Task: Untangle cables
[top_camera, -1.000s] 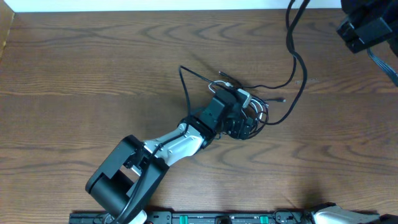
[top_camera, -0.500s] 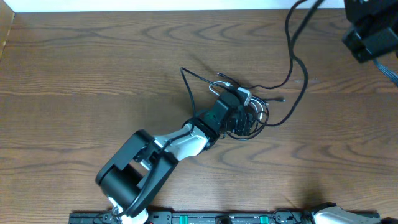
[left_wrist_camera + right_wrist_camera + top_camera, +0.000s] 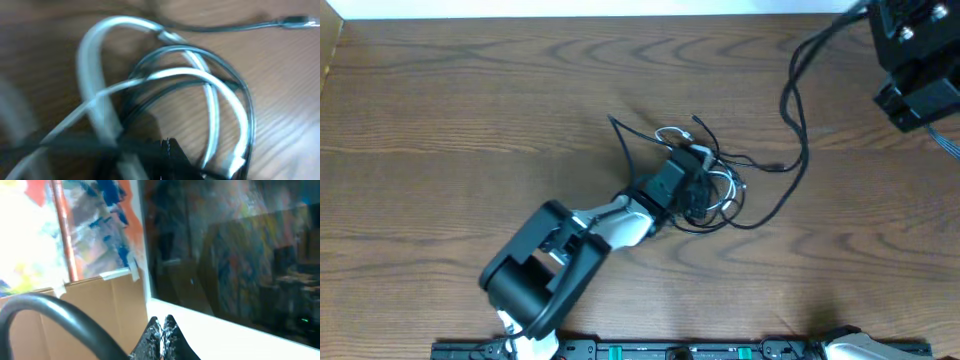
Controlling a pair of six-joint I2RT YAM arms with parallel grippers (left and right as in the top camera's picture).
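Note:
The cables lie tangled at the table's middle: a white cable [image 3: 670, 133] [image 3: 215, 80] in loops, wound with a black cable [image 3: 790, 90] [image 3: 220, 27]. A small plug [image 3: 776, 166] [image 3: 295, 21] rests on the wood. My left gripper [image 3: 692, 188] [image 3: 165, 150] sits inside the knot, shut on the cables' crossing strands; which strand lies between the pads is hidden. The black strand rises to the far right corner, where my right gripper [image 3: 895, 35] [image 3: 162, 325] is lifted and shut, with the blurred black cable [image 3: 65, 312] curving in under its fingers.
A cardboard wall [image 3: 328, 55] [image 3: 100, 300] stands at the table's left edge. A white strip [image 3: 570, 8] borders the far edge. A black rail [image 3: 670, 350] runs along the front edge, and the left arm reaches in over it.
My left gripper has gone from open to shut inside the knot, and the loops have shifted around it. The right gripper moved right, dragging the raised black strand's upper end along.

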